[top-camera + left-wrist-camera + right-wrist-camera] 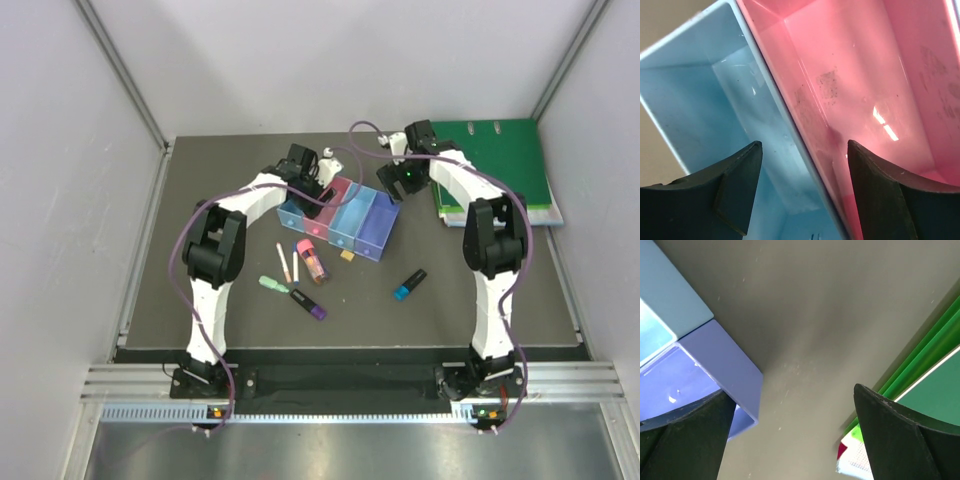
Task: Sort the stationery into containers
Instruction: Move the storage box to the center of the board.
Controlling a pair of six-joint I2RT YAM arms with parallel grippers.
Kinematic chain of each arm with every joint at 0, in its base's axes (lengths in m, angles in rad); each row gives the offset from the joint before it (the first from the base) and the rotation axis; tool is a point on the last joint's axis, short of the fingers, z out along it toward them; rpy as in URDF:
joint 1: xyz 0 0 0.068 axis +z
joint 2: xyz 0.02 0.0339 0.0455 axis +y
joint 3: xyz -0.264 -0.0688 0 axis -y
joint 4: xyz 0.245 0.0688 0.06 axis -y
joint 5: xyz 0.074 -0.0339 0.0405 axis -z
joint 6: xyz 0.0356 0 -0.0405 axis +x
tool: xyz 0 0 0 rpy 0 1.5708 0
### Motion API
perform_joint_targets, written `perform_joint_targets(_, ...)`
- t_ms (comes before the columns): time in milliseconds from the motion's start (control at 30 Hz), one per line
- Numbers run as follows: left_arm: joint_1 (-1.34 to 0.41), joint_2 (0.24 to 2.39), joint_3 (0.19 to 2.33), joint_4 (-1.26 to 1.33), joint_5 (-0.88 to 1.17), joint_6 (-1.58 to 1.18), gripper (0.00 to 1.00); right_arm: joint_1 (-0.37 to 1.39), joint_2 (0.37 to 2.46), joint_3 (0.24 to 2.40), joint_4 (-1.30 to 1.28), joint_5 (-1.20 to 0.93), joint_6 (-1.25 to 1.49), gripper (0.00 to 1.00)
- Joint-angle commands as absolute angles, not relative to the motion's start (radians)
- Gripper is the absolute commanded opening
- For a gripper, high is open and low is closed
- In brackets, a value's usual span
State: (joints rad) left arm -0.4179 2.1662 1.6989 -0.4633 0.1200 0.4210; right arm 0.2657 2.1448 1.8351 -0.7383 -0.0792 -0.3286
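While the left gripper [804, 145] hangs with jaws apart and holding nothing, astride the shared wall of the light blue bin [700, 100] and pink bin [855, 75], the right gripper [795, 391] stands wide, holding nothing, over the table [805, 315] between the violet bin [725, 365] and the binder [935, 385]. A blue bin [352, 222] sits between pink and violet. Near of the bins lie a pink-capped vial [310, 258], two white pens [282, 262], a mint marker [272, 285], a purple-ended marker [308, 304] and an eraser [347, 255]; a blue-ended marker [409, 285] lies farther right.
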Motion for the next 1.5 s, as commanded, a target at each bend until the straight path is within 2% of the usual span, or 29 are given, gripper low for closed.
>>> perform_joint_targets(0, -0.410, 2.091, 1.693, -0.436, 0.138, 0.423, 0.74, 0.265, 2.192, 1.953, -0.690, -0.060, -0.310, 1.00)
perform_joint_targets(667, -0.410, 2.140, 1.792, -0.437, 0.186, 0.400, 0.74, 0.258, 2.364, 2.204, -0.620, -0.020, -0.304, 1.00)
perform_joint_targets(1167, -0.410, 2.148, 1.832, -0.419, 0.212, 0.388, 0.74, 0.238, 2.424, 2.279, -0.571, -0.005, -0.314, 1.00)
perform_joint_targets(1467, -0.410, 2.092, 1.790, -0.400, 0.198, 0.391, 0.74, 0.239, 2.358, 2.214, -0.591, -0.020, -0.307, 1.00)
